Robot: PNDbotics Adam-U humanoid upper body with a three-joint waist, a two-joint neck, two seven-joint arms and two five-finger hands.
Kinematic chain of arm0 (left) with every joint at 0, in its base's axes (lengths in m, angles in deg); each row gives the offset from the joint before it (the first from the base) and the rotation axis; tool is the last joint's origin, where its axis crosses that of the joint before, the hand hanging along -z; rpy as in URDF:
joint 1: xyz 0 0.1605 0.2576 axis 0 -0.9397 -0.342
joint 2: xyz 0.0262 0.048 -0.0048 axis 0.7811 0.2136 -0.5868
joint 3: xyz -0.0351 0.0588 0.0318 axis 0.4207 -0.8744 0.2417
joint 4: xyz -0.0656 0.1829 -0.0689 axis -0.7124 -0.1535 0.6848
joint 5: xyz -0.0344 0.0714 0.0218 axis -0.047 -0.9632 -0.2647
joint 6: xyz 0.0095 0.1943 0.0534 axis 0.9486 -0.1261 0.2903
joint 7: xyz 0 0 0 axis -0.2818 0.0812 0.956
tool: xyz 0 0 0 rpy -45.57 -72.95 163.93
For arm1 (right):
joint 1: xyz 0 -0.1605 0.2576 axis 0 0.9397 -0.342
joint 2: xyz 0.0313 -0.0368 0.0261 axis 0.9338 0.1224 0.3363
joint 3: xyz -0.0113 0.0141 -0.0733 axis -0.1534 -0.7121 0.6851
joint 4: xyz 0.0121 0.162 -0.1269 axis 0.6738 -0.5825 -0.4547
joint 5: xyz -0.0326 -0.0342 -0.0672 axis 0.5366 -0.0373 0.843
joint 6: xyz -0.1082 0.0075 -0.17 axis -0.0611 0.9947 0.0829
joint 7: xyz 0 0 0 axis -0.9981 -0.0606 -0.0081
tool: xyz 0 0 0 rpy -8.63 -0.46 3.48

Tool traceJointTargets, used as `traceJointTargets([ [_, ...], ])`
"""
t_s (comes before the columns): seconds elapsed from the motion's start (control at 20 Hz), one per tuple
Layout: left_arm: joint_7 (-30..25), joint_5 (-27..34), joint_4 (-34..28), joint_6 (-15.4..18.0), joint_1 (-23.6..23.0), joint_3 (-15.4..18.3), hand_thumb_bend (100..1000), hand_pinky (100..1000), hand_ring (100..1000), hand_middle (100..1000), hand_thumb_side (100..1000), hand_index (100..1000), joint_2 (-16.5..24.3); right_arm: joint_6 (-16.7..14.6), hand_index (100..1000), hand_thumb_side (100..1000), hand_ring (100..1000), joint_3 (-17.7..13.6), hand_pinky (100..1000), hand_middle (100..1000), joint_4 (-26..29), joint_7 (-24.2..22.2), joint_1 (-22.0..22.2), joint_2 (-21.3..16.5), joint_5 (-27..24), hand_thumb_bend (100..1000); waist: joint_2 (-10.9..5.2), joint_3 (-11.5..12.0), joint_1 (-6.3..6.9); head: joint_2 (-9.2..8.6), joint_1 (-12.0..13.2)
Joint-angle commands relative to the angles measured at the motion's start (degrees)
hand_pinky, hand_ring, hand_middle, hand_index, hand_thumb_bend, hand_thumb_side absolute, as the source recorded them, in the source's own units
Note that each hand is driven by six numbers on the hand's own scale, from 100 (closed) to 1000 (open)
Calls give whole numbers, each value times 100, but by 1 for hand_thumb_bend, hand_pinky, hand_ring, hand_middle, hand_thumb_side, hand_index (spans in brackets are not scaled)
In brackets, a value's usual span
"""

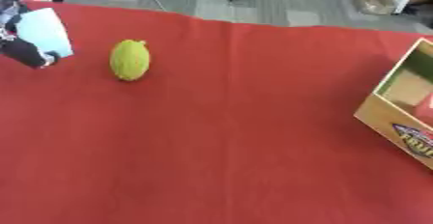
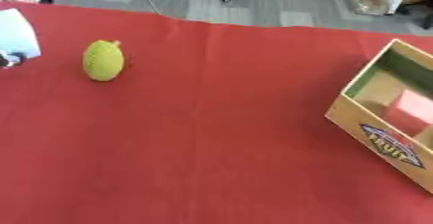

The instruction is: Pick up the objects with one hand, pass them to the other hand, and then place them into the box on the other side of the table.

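Fruit: we count one yellow-green bumpy oval fruit (image 1: 129, 60), lying on the red cloth-covered bench (image 1: 220, 136), far left.
Box: one tan cardboard box (image 2: 372, 121) at the right edge, open-topped, one pink-red block (image 2: 412, 109) inside.
Hands: we see neither; their state we cannot tell.
Left edge: one pale blue sheet-like thing (image 1: 44, 31).

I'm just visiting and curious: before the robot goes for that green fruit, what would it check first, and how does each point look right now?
1. Green fruit lies alone on the red cloth, nothing touching it: ok.
2. Left hand holds nothing: not ok, a pale blue object is at it.
3. Right hand ready to receive: cannot tell, out of view.
4. Box open on top: ok.
5. Room in the box: ok, a pink object fills only part.
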Motion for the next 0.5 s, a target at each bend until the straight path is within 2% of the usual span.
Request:
traceJointTargets([
  [0.05,-493,374,-778,-740,-71,121,100,811,686,599,176,508,197,-29,898,530,847,-90,935,751,109,7,-53,-236,-45,100,-179,3,11,-76,-117],
  [0.25,-41,949,-1339,-661,-158,102,100,816,658,582,186,502,76,-34,898,529,846,-84,935,751,147,5,-71,-232,-75,100,-195,1,1,-66,-190],
  [0.5,829,1969,-1388,-46,-140,-38,100,816,622,562,251,499,-116,-38,898,529,846,-74,935,751,205,-6,-95,-218,-100,100,-196,-9,2,-68,-269],
])
